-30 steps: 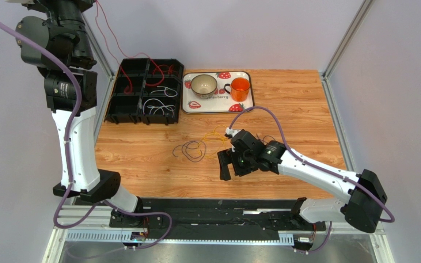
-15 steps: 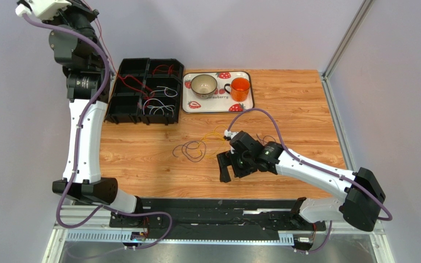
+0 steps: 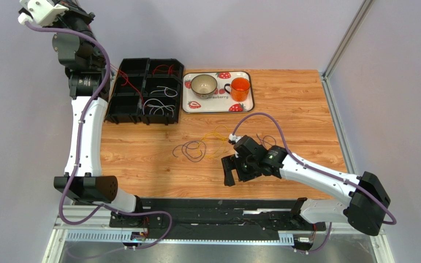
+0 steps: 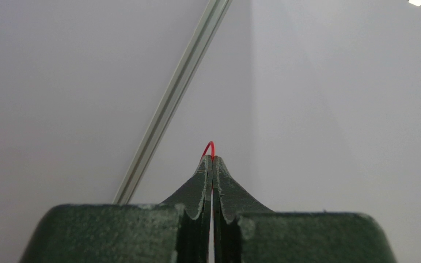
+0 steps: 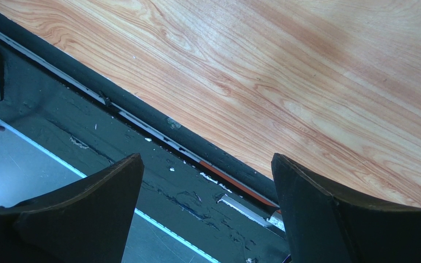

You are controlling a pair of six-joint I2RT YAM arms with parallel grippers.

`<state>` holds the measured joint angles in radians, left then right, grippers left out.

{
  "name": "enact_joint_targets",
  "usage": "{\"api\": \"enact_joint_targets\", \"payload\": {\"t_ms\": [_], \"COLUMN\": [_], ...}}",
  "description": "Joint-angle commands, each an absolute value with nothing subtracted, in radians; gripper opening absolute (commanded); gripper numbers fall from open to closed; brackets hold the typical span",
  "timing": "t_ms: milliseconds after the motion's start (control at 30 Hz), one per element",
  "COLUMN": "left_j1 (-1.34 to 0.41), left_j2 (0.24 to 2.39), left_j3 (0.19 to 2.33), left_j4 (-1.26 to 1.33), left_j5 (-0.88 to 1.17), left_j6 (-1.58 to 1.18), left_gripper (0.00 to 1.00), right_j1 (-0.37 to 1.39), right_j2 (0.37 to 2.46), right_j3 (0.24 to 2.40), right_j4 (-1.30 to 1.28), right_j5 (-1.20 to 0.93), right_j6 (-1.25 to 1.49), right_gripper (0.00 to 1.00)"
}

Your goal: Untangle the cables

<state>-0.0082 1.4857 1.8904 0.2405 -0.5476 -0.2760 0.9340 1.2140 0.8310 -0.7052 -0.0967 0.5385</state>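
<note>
The cables [image 3: 195, 149] lie in three places in the top view. A dark purple loop [image 3: 188, 148] rests at the centre of the wooden table [image 3: 300, 109], with thin yellow strands [image 3: 215, 135] just to its right. Red and white strands sit in the black divided bin [image 3: 120, 109] at the upper left, but how they cross there is too fine to make out.

One red cable [image 3: 127, 82] rises from the bin toward the head of the left arm [image 3: 83, 126], where the frame's top edge cuts the fingers off. Only the left wrist view shows them: the left gripper [image 4: 212, 164] is pressed together, pinching a small arc of the red cable against a blank wall.

The right gripper [image 3: 229, 171] sits low at the lower centre of the top view, right of the purple loop. Its wrist view shows the jaws spread wide with nothing between them, above the table's edge and the black base rail [image 5: 86, 137].

A strawberry tray [image 3: 216, 101] with a bowl [image 3: 203, 84] and an orange cup [image 3: 240, 87] stands beside the bin.
</note>
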Motion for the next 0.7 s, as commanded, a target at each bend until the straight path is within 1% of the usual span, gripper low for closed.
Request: {"api": "enact_joint_targets", "payload": {"t_ms": [0, 167, 200, 300, 367, 533, 667], "left_j1": [-0.006, 0.034, 0.049, 0.064, 0.066, 0.077, 0.075], "left_j2": [1.443, 1.473, 1.489, 1.534, 1.545, 1.551, 1.542], "left_j3": [1.957, 2.028, 2.049, 2.136, 2.155, 2.181, 2.137], "left_j4": [0.347, 0.362, 0.364, 0.308, 0.316, 0.298, 0.327], "left_j5": [-0.523, -0.519, -0.499, -0.48, -0.488, -0.483, -0.492], "left_j6": [-0.29, -0.331, -0.377, -0.41, -0.411, -0.459, -0.408], "left_gripper": [0.0, 0.0, 0.0, 0.0, 0.0, 0.0, 0.0], "right_j1": [0.939, 0.939, 0.939, 0.939, 0.939, 0.939, 0.939], "right_j2": [1.236, 1.243, 1.241, 1.244, 1.247, 1.256, 1.27], "right_j3": [0.87, 0.873, 0.873, 0.867, 0.865, 0.87, 0.871], "right_j4": [-0.68, -0.673, -0.673, -0.673, -0.675, -0.667, -0.667], "right_j5": [-0.095, -0.103, -0.103, -0.097, -0.098, -0.101, -0.103], "right_j6": [0.54, 0.543, 0.543, 0.54, 0.538, 0.535, 0.531], "right_gripper": [0.91, 0.91, 0.91, 0.91, 0.91, 0.91, 0.91]}}
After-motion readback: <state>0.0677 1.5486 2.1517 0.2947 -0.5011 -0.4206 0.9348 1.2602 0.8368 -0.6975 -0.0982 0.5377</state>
